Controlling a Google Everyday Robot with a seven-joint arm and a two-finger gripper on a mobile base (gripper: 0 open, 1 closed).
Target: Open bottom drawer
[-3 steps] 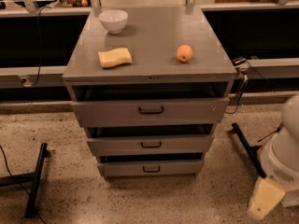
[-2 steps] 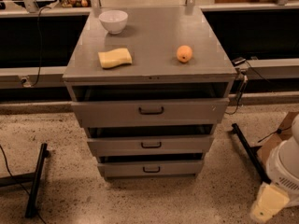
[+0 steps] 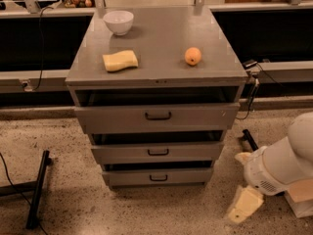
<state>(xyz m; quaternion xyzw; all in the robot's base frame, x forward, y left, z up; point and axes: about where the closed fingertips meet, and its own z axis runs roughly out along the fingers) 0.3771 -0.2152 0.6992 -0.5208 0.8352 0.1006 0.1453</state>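
1. Speckled floor [image 3: 98,214] runs across the bottom of the view, with a black stand leg [image 3: 36,190] lying on it at left.
2. Grey cabinet [image 3: 156,43] stands centre, with three drawers stacked down its front and a flat top holding three small items.
3. White robot arm [image 3: 288,155] comes in from the right edge, low and to the right of the cabinet, over the floor.
4. Top drawer [image 3: 117,117] has the widest, tallest front, with a dark bar handle in the middle and a dark gap above it.
5. Middle drawer [image 3: 122,152] sits under it and is narrower.
6. Bottom drawer [image 3: 127,177] is the lowest and narrowest front, just above the floor. A dark gap shows above it.
7. Gripper [image 3: 243,180] is low at lower right, near the cabinet's bottom right corner but not touching it. Its two cream fingers [image 3: 244,207] are spread apart and hold nothing.
8. Yellow sponge [image 3: 120,60] lies front-left on the cabinet top.
9. White bowl [image 3: 118,21] stands upright at back-left, behind the sponge.
10. Orange [image 3: 192,56] rests on the right side of the top, well apart from the sponge.
11. Bottom drawer handle [image 3: 158,177] is a small dark bar, centred, well left of the gripper.
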